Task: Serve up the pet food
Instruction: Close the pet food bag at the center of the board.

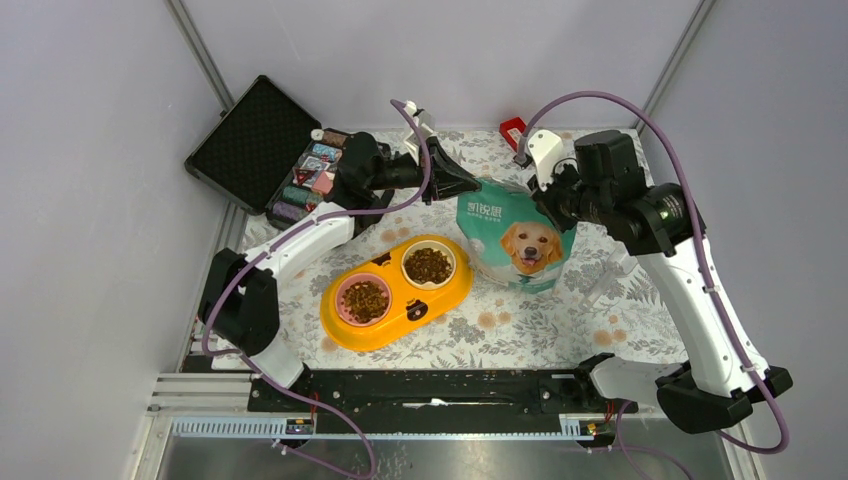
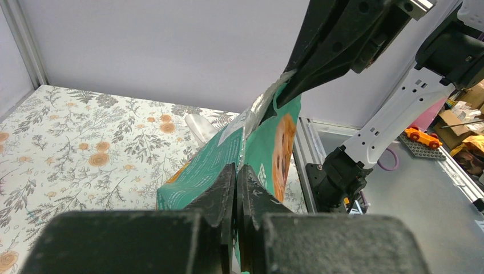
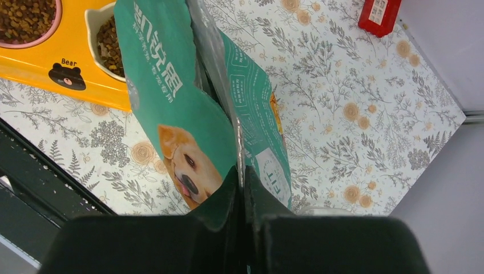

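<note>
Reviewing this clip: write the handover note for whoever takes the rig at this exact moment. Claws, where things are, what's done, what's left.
Left claw: shut on the left corner of the pouch top edge.
Right claw: shut on the right corner of the same edge.
Pouch: upright on the table, just right of the orange feeder, dog print facing the arms.
Kibble: in both feeder bowls, pink and white.
Done: the food looks served.
Left: probably release the pouch and pull both arms back. I cannot tell whether its top is sealed, so check that first.
</note>
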